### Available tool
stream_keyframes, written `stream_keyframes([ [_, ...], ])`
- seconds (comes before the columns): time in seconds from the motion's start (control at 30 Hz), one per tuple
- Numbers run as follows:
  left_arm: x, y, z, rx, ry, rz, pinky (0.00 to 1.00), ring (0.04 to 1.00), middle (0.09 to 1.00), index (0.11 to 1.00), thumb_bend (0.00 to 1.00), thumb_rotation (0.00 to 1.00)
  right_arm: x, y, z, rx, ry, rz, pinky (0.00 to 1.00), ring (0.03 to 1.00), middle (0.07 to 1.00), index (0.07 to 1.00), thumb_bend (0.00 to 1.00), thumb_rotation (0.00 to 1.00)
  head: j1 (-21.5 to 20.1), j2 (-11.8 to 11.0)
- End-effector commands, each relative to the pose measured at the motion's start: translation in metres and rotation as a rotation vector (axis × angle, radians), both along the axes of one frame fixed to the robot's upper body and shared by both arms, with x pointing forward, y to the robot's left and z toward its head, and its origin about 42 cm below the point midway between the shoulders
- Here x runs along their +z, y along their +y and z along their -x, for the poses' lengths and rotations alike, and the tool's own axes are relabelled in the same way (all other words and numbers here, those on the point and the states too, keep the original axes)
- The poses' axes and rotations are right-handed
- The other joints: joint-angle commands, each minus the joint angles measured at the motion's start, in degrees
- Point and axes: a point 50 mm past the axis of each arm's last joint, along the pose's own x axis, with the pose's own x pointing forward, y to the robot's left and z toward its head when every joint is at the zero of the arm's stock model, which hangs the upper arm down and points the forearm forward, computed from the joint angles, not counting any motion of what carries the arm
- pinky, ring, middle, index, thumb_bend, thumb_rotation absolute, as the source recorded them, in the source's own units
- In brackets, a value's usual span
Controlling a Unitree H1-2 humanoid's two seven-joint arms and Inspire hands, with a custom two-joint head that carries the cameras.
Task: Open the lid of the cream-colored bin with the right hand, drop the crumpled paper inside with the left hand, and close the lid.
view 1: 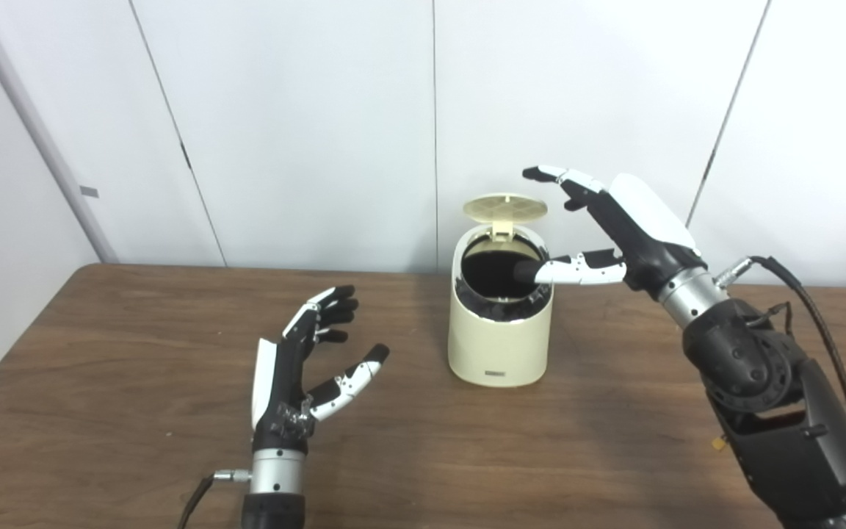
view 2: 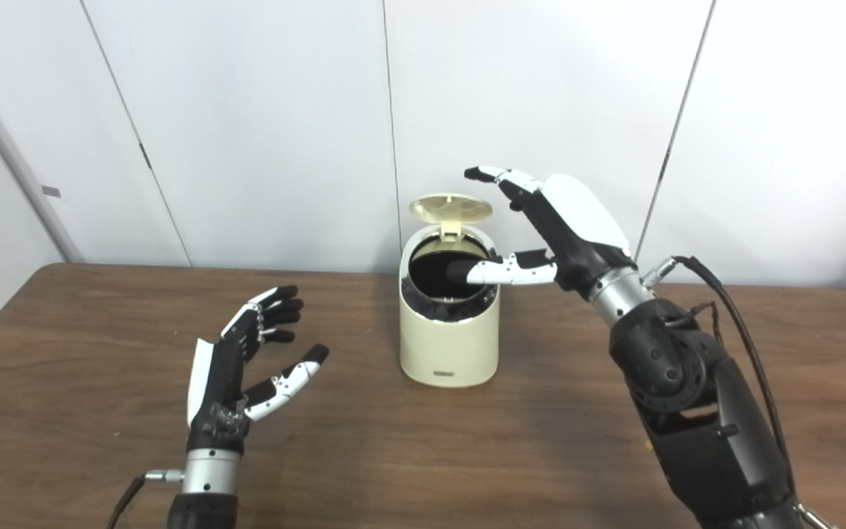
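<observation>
Right hand (view 1: 617, 224): fingers spread wide, holding nothing; raised beside the bin's open top, its thumb reaching over the rim (whether it touches, I cannot tell).
Left hand (view 1: 298, 360): open, empty, above the table, well apart from the bin.
Bin (view 1: 498, 334): cream, upright mid-table, dark inside.
Lid (view 1: 505, 208): tipped up at the back.
Table (view 1: 136, 411): brown wood grain.
Wall (view 1: 305, 110): white panels behind.

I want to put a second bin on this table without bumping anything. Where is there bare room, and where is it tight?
Bare table lies left of the left hand, and between that hand and the cream bin. It is tight right of the bin, where the right hand reaches over the rim beside the raised lid.
</observation>
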Motion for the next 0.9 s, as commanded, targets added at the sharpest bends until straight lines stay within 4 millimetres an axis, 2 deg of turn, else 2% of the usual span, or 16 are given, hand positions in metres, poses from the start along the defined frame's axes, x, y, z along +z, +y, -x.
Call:
stream_keyframes([
  [0.0, 0.014, -0.003, -0.006, -0.015, -0.063, -0.011, 0.65, 0.729, 0.746, 0.780, 0.65, 0.16, 0.032, 0.006, 0.000, 0.018, -0.098, 0.004, 0.82, 0.952, 0.900, 0.872, 0.76, 0.67, 0.03, 0.01],
  [0.17, 0.015, -0.004, -0.006, -0.017, -0.068, -0.027, 0.61, 0.718, 0.743, 0.774, 0.65, 0.16, 0.034, 0.005, -0.002, 0.018, -0.102, 0.027, 0.87, 0.974, 0.901, 0.876, 0.74, 0.67, 0.40, 0.15],
  [0.27, 0.016, -0.005, -0.006, -0.022, -0.070, -0.024, 0.60, 0.713, 0.743, 0.771, 0.65, 0.15, 0.036, 0.005, -0.004, 0.020, -0.119, 0.062, 0.90, 0.984, 0.900, 0.875, 0.75, 0.70, 0.60, 0.18],
  [0.5, 0.016, -0.008, -0.007, -0.032, -0.071, -0.027, 0.59, 0.708, 0.743, 0.771, 0.65, 0.14, 0.043, 0.009, -0.006, 0.026, -0.145, 0.137, 0.99, 1.000, 0.894, 0.862, 0.74, 0.68, 0.85, 0.42],
  [0.7, 0.016, -0.008, -0.007, -0.034, -0.070, -0.033, 0.61, 0.711, 0.743, 0.772, 0.65, 0.15, 0.044, 0.012, -0.007, 0.036, -0.174, 0.169, 1.00, 1.000, 0.855, 0.816, 0.75, 0.65, 0.85, 0.42],
  [0.87, 0.017, -0.009, -0.007, -0.035, -0.069, -0.026, 0.60, 0.706, 0.740, 0.770, 0.65, 0.15, 0.042, 0.013, -0.008, 0.052, -0.187, 0.188, 1.00, 1.000, 0.812, 0.788, 0.79, 0.71, 1.07, 0.79],
])
